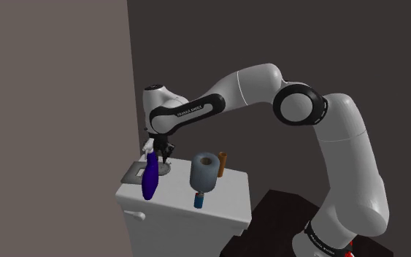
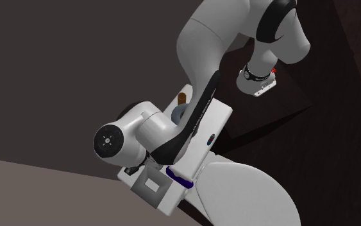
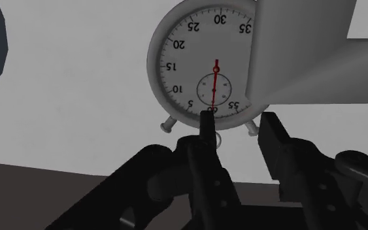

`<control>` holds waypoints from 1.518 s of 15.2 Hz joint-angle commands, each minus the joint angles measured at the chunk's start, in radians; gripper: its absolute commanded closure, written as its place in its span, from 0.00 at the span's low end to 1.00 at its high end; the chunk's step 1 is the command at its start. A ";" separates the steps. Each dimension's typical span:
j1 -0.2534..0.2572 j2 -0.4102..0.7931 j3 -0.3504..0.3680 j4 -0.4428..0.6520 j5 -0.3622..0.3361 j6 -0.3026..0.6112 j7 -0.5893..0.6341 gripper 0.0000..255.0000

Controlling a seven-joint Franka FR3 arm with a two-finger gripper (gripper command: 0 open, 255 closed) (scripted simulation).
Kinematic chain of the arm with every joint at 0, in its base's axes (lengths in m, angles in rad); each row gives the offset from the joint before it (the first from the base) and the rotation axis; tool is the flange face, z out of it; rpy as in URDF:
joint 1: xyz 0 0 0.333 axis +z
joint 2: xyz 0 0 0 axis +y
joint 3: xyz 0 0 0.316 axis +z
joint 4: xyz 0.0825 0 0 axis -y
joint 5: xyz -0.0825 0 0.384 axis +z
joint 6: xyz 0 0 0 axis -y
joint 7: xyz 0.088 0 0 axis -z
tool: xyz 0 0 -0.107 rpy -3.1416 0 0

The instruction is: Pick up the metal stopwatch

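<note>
End effector [image 3: 239, 125] fingers [image 3: 205, 153] apart abv stopwatch [image 3: 189, 65], blue bottle [image 1: 150, 181] nr, wall [image 1: 50, 109] adj.

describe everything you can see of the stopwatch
The stopwatch is round, with a grey rim, a pale dial numbered in fives, a red hand at 60 and a subdial. Two buttons and a ring face the open gripper, close by its fingers. It lies face up on the white cabinet top; a pale grey shape covers part of the dial.

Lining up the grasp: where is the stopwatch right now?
In the shoulder view, the stopwatch lies flat on the white cabinet top, directly under the gripper and just right of the blue bottle.
</note>
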State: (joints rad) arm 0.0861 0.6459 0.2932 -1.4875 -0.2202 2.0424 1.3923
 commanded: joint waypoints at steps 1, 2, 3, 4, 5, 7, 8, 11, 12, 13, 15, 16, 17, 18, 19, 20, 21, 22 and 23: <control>-0.009 -0.027 -0.011 -0.023 0.020 -0.006 0.059 0.00; -0.017 -0.056 -0.022 -0.047 0.041 -0.012 0.118 0.00; -0.025 -0.087 -0.033 -0.074 0.061 -0.016 0.178 0.00; -0.027 -0.099 -0.037 -0.085 0.069 -0.017 0.200 0.00; -0.027 -0.093 -0.038 -0.089 0.067 -0.007 0.201 0.00; -0.026 -0.081 -0.039 -0.098 0.063 0.014 0.203 0.00; -0.026 -0.074 -0.040 -0.102 0.061 0.024 0.205 0.00; -0.026 -0.050 -0.042 -0.114 0.053 0.059 0.210 0.00; -0.026 -0.050 -0.041 -0.114 0.052 0.059 0.210 0.00; -0.027 -0.050 -0.041 -0.114 0.052 0.059 0.210 0.00; -0.023 -0.051 -0.039 -0.115 0.052 0.059 0.215 1.00; -0.022 -0.043 -0.040 -0.104 0.051 0.055 0.214 1.00; -0.023 -0.045 -0.040 -0.108 0.051 0.058 0.214 1.00; -0.023 -0.041 -0.041 -0.098 0.051 0.052 0.212 1.00; -0.024 -0.044 -0.041 -0.103 0.051 0.054 0.211 1.00; -0.026 -0.042 -0.042 -0.107 0.051 0.060 0.209 1.00; -0.028 -0.041 -0.042 -0.101 0.051 0.056 0.206 1.00; -0.029 -0.043 -0.042 -0.107 0.051 0.059 0.206 1.00; -0.028 -0.050 -0.039 -0.114 0.051 0.059 0.211 1.00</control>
State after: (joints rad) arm 0.0683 0.5865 0.2642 -1.5998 -0.1689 2.1069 1.6059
